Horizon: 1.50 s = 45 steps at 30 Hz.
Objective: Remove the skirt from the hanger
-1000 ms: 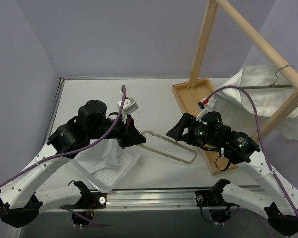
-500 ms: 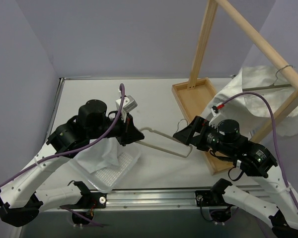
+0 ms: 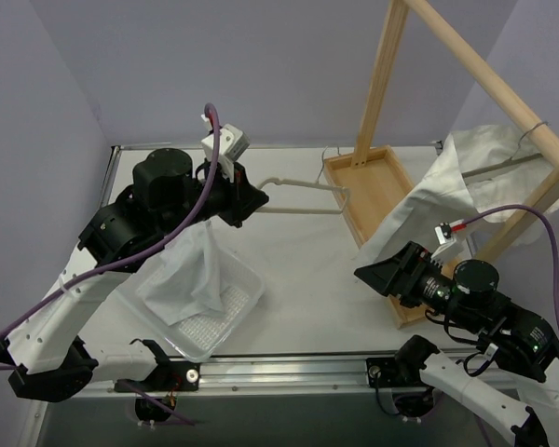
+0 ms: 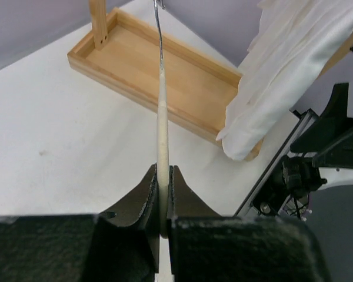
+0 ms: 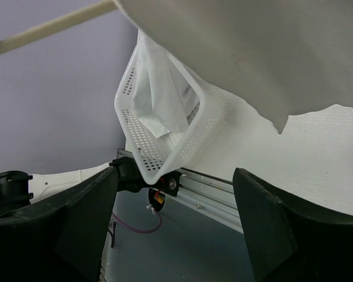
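Note:
My left gripper is shut on one end of the bare cream hanger and holds it in the air above the table, its hook toward the wooden tray. In the left wrist view the hanger runs edge-on out from between the closed fingers. The white skirt lies crumpled in the white perforated basket, off the hanger. My right gripper is open and empty at the near right, apart from the hanger. The right wrist view shows its gripper spread wide, and beyond it the basket and the skirt.
A wooden rack stands at the back right on a tray base. A white garment hangs from a wire hanger on its rail and drapes over the tray edge. It also shows in the left wrist view and the right wrist view.
My left gripper has lifted the hanger up and toward the back of the table. My right gripper has come away from the hanger's far end and drawn back to the near right.

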Motion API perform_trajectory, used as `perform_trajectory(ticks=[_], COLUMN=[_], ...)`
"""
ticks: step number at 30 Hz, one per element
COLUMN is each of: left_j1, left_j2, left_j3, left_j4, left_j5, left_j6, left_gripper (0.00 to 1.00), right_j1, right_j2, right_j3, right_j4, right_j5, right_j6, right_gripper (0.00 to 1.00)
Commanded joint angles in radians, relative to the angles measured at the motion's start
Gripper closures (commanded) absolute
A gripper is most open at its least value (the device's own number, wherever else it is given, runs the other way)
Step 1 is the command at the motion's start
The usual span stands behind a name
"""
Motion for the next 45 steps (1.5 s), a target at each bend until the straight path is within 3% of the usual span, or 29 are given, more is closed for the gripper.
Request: perform_trajectory(ticks=[1, 6, 10, 16, 21, 28, 40, 45], left_j1=[-0.001, -0.001, -0.004, -0.007, -0.012, -0.018, -0.073, -0.081], left_j2=[0.042, 0.144, 0.276, 0.397, 0.502, 0.542, 0.781, 0.773], left_j3=[0.066, 0.123, 0.296, 0.382, 0.514, 0.554, 0.864, 0.795], left_j4=[0.207, 0.376, 0.430, 0.569, 0.558, 0.631, 0.505, 0.525], left_j5=[-0.022, 0.019, 0.077, 0.131, 0.152, 0.145, 0.182, 0.178], left_j6=[0.030, 0.002, -0.036, -0.097, -0.126, -0.163, -0.182, -0.191], left_gripper=[0.98, 0.98, 0.98, 0.98, 0.98, 0.98, 0.98, 0.98], right_j1=[-0.006, -0.006, -0.006, -0.009, -0.007, -0.010, -0.009, -0.009], right_j2=[-0.007, -0.029, -0.034, -0.034, -0.023, 0.000, -0.029, -0.034], right_j3=[0.000, 0.023, 0.041, 0.043, 0.049, 0.081, 0.109, 0.133], right_j4=[-0.063, -0.100, -0.120, -0.136, -0.137, -0.157, -0.196, -0.216], right_j5=[0.039, 0.059, 0.067, 0.078, 0.076, 0.079, 0.096, 0.098], right_j6=[0.019, 0.039, 0.051, 0.060, 0.062, 0.046, 0.056, 0.054], right_gripper=[0.26, 0.26, 0.26, 0.26, 0.26, 0.25, 0.25, 0.25])
